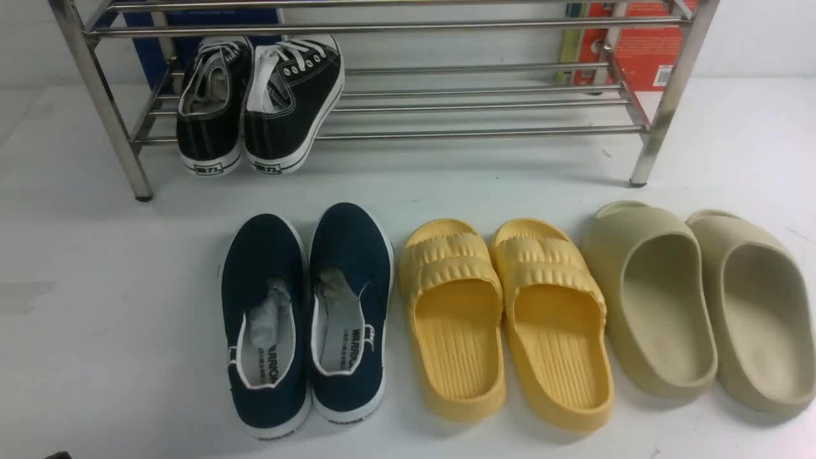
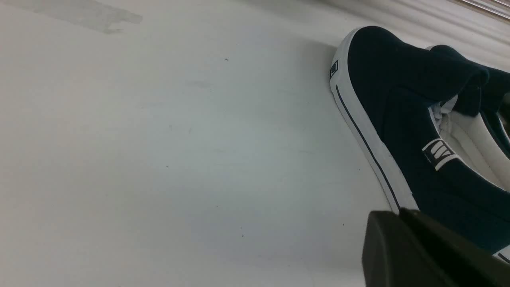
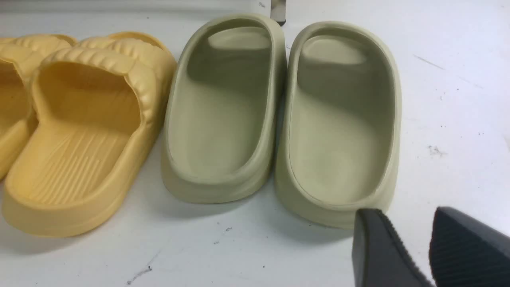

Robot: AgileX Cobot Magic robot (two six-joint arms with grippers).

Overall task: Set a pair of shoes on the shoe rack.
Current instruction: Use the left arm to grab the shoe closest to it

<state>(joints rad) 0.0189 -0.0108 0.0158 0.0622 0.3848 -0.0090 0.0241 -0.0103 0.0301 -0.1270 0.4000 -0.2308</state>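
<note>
Navy slip-on sneakers (image 1: 350, 255) before the shoe rack (image 1: 446, 134).
Wrist views alone show the left gripper (image 2: 398, 215), fingers together, beside one sneaker (image 2: 418, 119); right gripper (image 3: 410, 217), fingers spread, by olive slides (image 3: 223, 119).

And here's the pair of shoes (image 1: 299, 280): navy canvas slip-ons with white soles and white lining. They sit upright, side by side and touching, on the white tabletop (image 1: 127, 319), heels nearest the front camera. WARRIOR reads on the insoles, and crumpled paper is stuffed inside. Beyond their toes, apart from them, stands the shoe rack (image 1: 484, 134), shiny steel, with horizontal tube bars between upright legs, far wider than the pair.
</note>
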